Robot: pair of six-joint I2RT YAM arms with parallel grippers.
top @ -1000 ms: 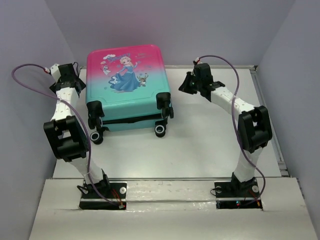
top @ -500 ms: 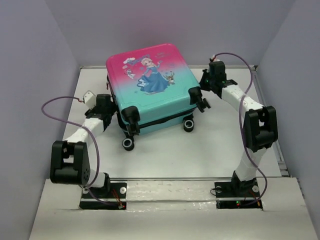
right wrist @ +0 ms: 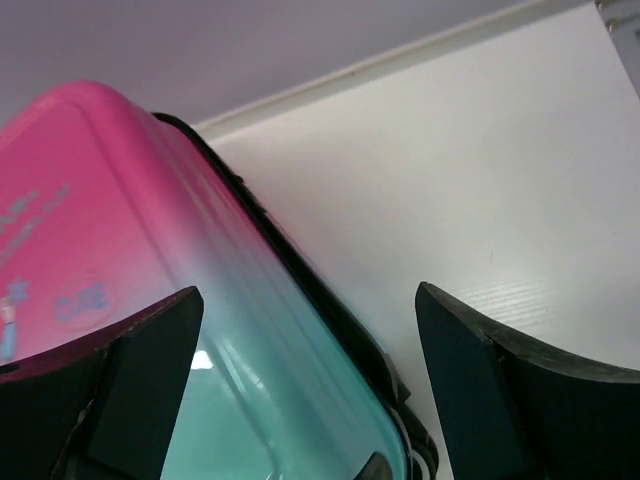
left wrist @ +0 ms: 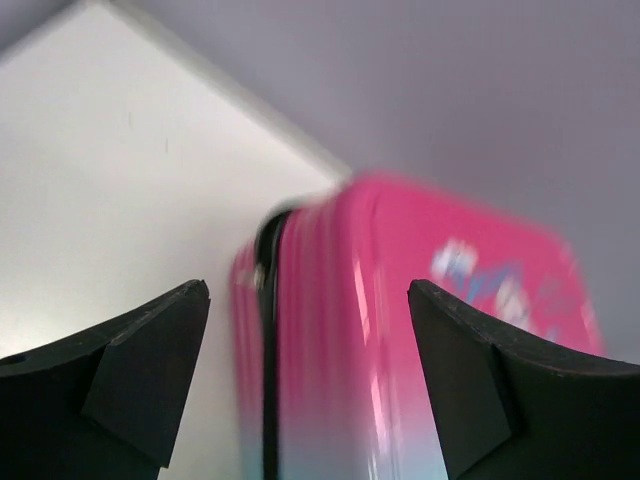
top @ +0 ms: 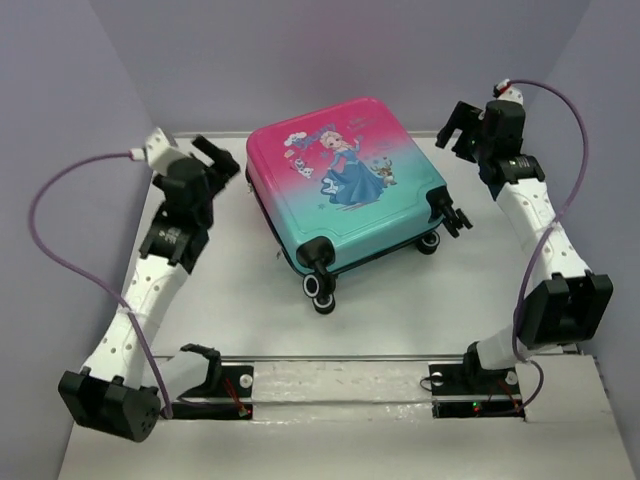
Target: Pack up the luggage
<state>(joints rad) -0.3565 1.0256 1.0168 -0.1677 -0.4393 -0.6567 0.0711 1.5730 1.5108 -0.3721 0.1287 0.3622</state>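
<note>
The table [top: 400, 310] carries the luggage [top: 345, 195] at its centre, toward the rear wall. The luggage is closed and lies flat with the printed shell facing up. It is turned diagonally, pink end to the rear left, teal end and black wheels [top: 322, 292] toward the near right. The left gripper [top: 222, 160] sits just beside the pink left corner, jaws spread wide and grasping nothing. The right gripper [top: 455, 125] sits near the rear right edge, apart from the shell, jaws likewise released and empty.
</note>
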